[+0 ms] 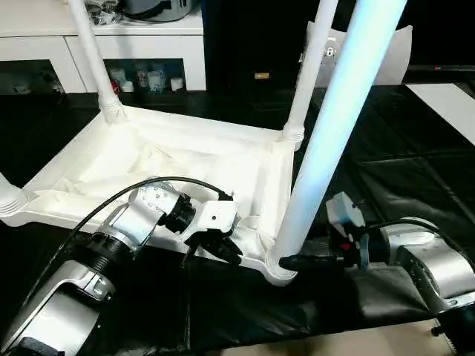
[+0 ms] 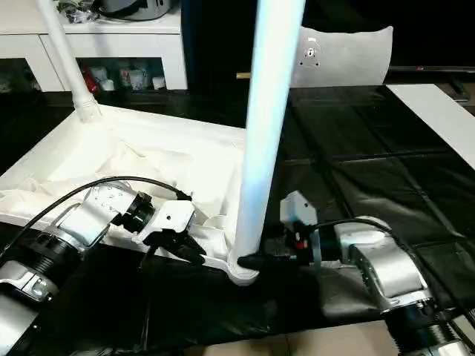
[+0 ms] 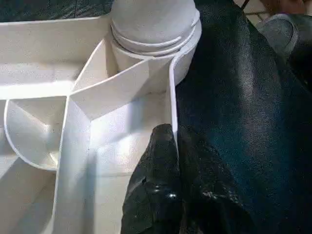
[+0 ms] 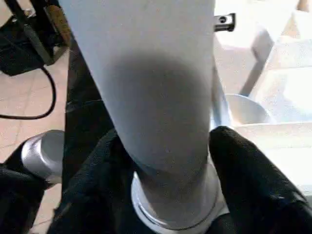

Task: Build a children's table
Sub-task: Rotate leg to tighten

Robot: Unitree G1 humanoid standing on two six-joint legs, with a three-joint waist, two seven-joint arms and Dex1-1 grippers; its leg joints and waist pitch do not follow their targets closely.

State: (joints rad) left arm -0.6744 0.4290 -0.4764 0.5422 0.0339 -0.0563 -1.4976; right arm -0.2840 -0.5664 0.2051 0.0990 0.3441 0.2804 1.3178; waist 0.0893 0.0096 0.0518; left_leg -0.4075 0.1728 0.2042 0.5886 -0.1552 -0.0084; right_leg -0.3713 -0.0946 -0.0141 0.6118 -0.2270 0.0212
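Note:
The white tabletop (image 1: 148, 159) lies upside down on the black mat, ribs up. Legs stand in its far-left (image 1: 93, 52) and far-right (image 1: 308, 74) corner sockets. A third leg (image 1: 326, 133) rises from the near-right socket (image 1: 276, 268). My left gripper (image 1: 223, 248) is shut on the tabletop's near rim, just left of that socket; the left wrist view has its fingertips (image 3: 163, 141) pinching the thin rim wall. My right gripper (image 1: 293, 262) reaches in from the right, with its fingers (image 4: 243, 165) pressed against both sides of the near-right leg's base (image 4: 161, 122).
A black mat (image 1: 401, 170) covers the table under the work. A white cabinet (image 1: 44, 37) with glass doors stands at the back left. A grey-white panel (image 2: 349, 52) leans at the back right. A white sheet (image 1: 449, 104) lies at the far right. Tan floor (image 1: 334, 345) borders the mat's near edge.

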